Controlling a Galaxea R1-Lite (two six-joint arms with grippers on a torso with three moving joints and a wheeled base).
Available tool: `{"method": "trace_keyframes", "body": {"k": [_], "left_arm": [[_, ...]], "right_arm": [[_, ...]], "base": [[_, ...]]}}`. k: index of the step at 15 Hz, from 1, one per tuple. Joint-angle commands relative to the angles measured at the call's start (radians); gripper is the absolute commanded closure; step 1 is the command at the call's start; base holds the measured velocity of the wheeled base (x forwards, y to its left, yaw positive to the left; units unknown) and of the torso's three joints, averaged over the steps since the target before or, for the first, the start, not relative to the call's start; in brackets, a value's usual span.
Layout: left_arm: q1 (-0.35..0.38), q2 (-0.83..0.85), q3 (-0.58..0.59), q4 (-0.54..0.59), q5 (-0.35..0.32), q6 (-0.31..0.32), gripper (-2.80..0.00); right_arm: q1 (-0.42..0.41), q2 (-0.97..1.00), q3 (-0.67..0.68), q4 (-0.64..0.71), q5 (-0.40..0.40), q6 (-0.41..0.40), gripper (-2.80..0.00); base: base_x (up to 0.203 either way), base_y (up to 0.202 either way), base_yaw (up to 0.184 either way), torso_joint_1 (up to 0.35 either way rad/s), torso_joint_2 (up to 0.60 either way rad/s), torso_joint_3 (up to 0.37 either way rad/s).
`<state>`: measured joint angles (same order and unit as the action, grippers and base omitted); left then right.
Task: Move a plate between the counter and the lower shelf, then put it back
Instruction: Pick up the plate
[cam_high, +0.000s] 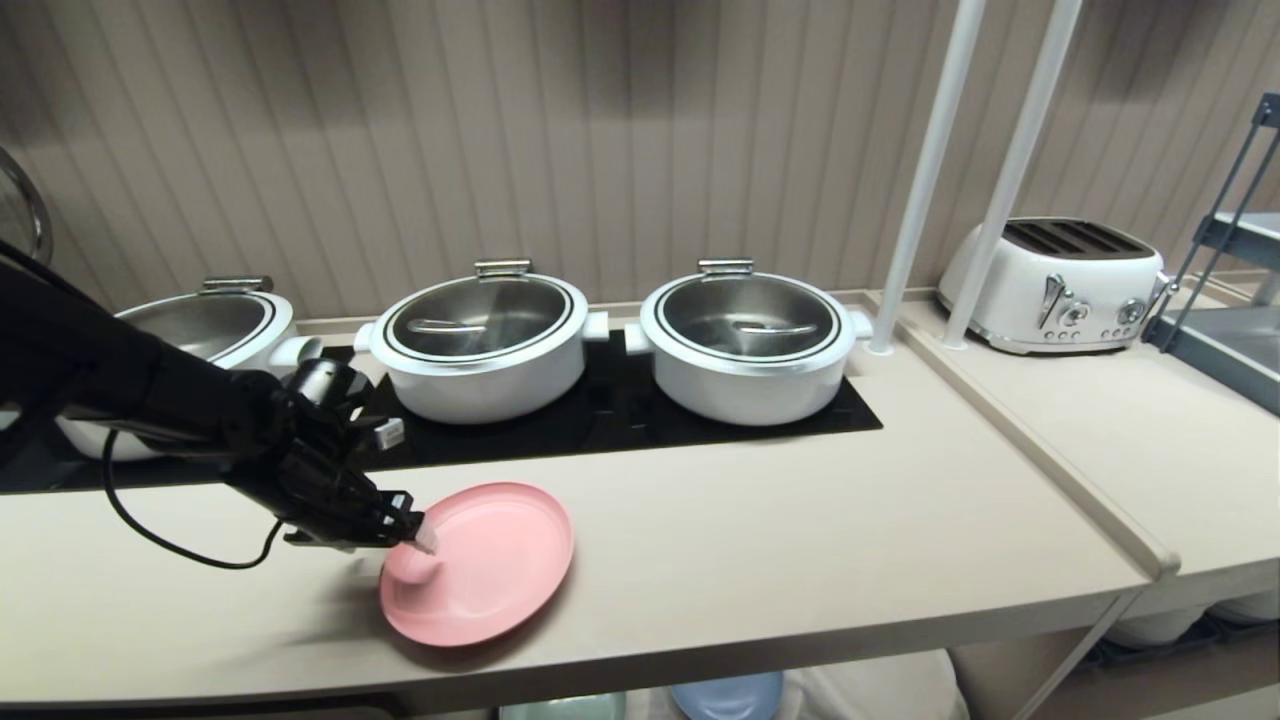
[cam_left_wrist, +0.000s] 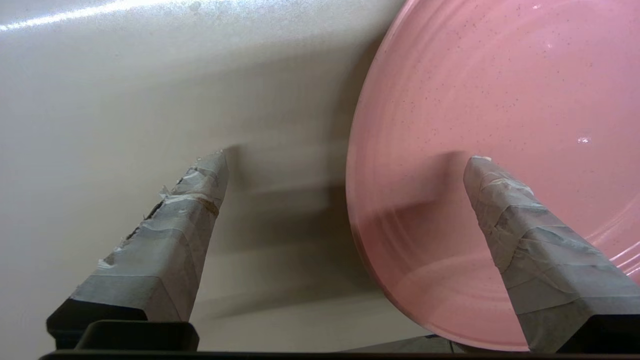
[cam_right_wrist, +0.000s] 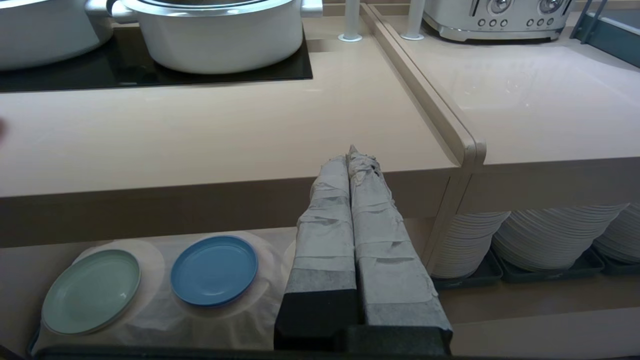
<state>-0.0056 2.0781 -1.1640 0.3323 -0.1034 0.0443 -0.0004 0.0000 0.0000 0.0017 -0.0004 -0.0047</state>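
The left gripper is seen with its jaws spread wide and nothing clasped between them. One taped finger is poised over the near part of the plate, while the other finger is held over bare counter just outside the plate's rim, so that the rim falls in the gap between the two. Whether either tip touches the plate or the counter cannot be told.

In the head view the left gripper is placed at the plate's left edge, and the pink plate is laid flat on the counter, close to its front edge. Beyond the jaws, three white pots are set on the black cooktop.

The right gripper is held apart from the work, before the counter's front edge, with its taped jaws pressed together and nothing between them. Beneath it the lower shelf is seen, where a blue plate and a mint-green plate are laid on white cloth.
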Motion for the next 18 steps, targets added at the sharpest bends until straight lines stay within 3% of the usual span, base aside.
{"method": "trace_keyframes", "body": {"k": [1,18], "left_arm": [[-0.001,0.005,0.003,0.002,-0.001,0.000,-2.80],[0.006,0.016,0.020,-0.001,-0.002,-0.001,-2.80]], "right_arm": [[0.000,0.000,0.000,0.000,0.000,0.000,0.00],[-0.001,0.000,0.000,0.000,0.000,0.000,0.00]], "base": [[0.000,0.000,0.000,0.000,0.00,0.000],[0.000,0.000,0.000,0.000,0.00,0.000]]}}
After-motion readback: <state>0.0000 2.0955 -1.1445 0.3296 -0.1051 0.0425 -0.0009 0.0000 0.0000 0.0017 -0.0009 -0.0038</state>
